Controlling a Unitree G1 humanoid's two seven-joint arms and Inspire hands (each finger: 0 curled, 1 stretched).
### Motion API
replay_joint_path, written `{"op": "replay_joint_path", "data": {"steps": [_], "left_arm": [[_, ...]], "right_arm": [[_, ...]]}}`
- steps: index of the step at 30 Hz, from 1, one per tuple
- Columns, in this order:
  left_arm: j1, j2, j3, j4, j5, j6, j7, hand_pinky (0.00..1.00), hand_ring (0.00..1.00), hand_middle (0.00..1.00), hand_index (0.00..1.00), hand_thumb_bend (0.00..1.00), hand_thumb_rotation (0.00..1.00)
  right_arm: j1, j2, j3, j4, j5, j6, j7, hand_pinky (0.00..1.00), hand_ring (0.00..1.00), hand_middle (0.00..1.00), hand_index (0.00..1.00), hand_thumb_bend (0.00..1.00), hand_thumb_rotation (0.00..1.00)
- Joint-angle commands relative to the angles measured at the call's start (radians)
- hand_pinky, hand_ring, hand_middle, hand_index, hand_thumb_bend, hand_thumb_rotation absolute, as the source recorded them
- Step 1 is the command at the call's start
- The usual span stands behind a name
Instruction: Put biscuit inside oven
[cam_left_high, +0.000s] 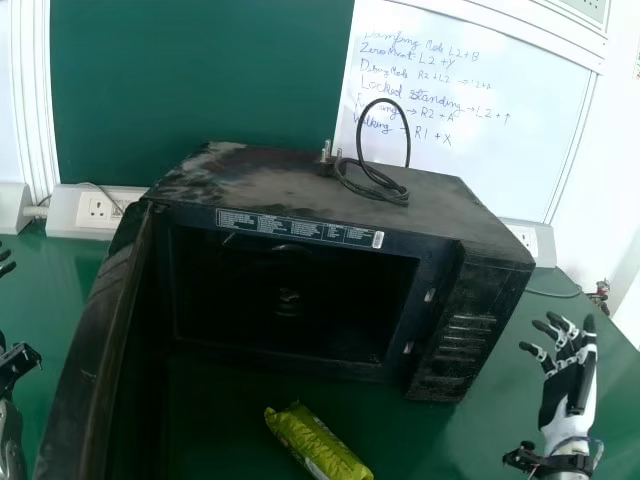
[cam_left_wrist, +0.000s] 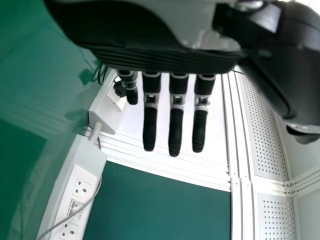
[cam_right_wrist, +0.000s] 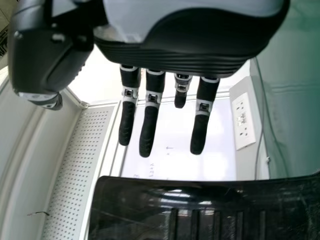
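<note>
Desk (cam_left_high: 510, 420) carries the job; green board (cam_left_high: 200, 80) and whiteboard (cam_left_high: 470, 150) with handwriting stand behind its far edge. Oven (cam_left_high: 470, 330) sits toward the desk's far edge, turned at a slight angle, mouth facing me. Its door (cam_left_high: 95, 340) is wide open, swung out on the left toward the desk's near side. Cavity is dark; there's a small shape low in the middle I can't make out.

My right hand (cam_left_high: 568, 385): open, fingers straight and a bit spread, holding nothing. It's up on the right of the oven, by the desk's right edge, apart from the oven. Right wrist view has the same fingers extended, with the oven's black casing beyond.

My left hand (cam_left_high: 5, 268): open too, fingers straight, nothing in it. It's off to the left of the open door, over the desk's left part. Left wrist view confirms the fingers.

Socket boxes (cam_left_high: 98, 212) run along the desk's far edge, on both sides of the oven. Biscuit (cam_left_high: 318, 445), a yellow-green pack, lies on the desk in front of the oven mouth, outside it, slanted, right of the door. Cord (cam_left_high: 408, 150) is looped on the oven's top, its plug (cam_left_high: 328, 160) beside the loop.
</note>
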Motion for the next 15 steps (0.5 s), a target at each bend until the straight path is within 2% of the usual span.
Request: {"op": "replay_joint_path", "data": {"steps": [1,7,12,15], "left_arm": [[-0.015,0.015,-0.002,0.008,0.006,-0.009,-0.005,0.6,0.63,0.64,0.65,0.8,0.86],[-0.014,0.013,-0.003,0.003,0.008,-0.007,-0.001,0.6,0.62,0.63,0.65,0.8,0.86],[-0.013,0.013,-0.003,0.002,0.008,-0.008,-0.002,0.6,0.62,0.63,0.65,0.8,0.86],[-0.012,0.013,-0.003,0.001,0.01,-0.008,0.0,0.6,0.62,0.63,0.65,0.8,0.87]], "right_arm": [[0.003,-0.002,0.003,0.011,0.015,-0.023,0.016,0.5,0.51,0.54,0.61,0.71,0.76],[0.002,-0.004,0.004,0.03,0.036,-0.061,0.053,0.5,0.51,0.54,0.6,0.81,0.77],[0.005,-0.011,0.004,0.039,0.029,-0.075,0.059,0.51,0.51,0.54,0.6,0.8,0.79],[0.009,-0.022,0.004,0.048,0.043,-0.091,0.097,0.52,0.52,0.55,0.61,0.86,0.77]]}}
